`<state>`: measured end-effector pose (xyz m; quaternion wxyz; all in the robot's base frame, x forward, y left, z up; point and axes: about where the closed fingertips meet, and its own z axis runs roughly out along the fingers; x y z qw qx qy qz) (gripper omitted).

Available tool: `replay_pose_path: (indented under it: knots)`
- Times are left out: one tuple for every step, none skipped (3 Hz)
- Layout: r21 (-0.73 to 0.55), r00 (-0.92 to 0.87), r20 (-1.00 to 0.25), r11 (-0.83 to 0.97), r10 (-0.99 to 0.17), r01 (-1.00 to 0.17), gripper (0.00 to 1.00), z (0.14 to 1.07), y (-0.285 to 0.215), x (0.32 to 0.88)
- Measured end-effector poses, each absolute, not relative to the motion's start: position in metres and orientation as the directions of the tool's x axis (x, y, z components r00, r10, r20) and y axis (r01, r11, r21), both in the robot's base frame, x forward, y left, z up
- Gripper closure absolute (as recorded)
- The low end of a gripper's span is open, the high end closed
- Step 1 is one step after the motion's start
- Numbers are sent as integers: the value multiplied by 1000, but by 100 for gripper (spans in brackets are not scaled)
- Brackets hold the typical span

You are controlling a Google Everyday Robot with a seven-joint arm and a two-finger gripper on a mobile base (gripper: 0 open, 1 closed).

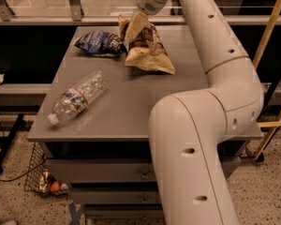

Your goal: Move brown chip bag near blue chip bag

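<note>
The brown chip bag (149, 53) lies at the back middle of the grey table (126, 107), its tan top end lifted and its lower end on the tabletop. My gripper (133, 28) reaches down from the arm at the top of the view and is open at the bag's upper end. The blue chip bag (99, 43) lies flat just to the left, its right edge touching or almost touching the brown bag.
A clear plastic water bottle (77, 98) lies on its side at the table's front left. My white arm (215, 102) covers the table's right side. A rail runs behind the table. A yellow pole (270, 27) stands at the right.
</note>
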<state>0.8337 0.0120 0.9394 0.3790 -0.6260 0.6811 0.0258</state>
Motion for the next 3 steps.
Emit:
replay_pose_path:
  knots:
    - [-453,71,-556,230,-828,-861,0,962,2,825]
    - [-476,62,-553,254,-831,-842,0,992,-12,811]
    - [-468,12,-565,308,-825,-828,0,1006,-34,795]
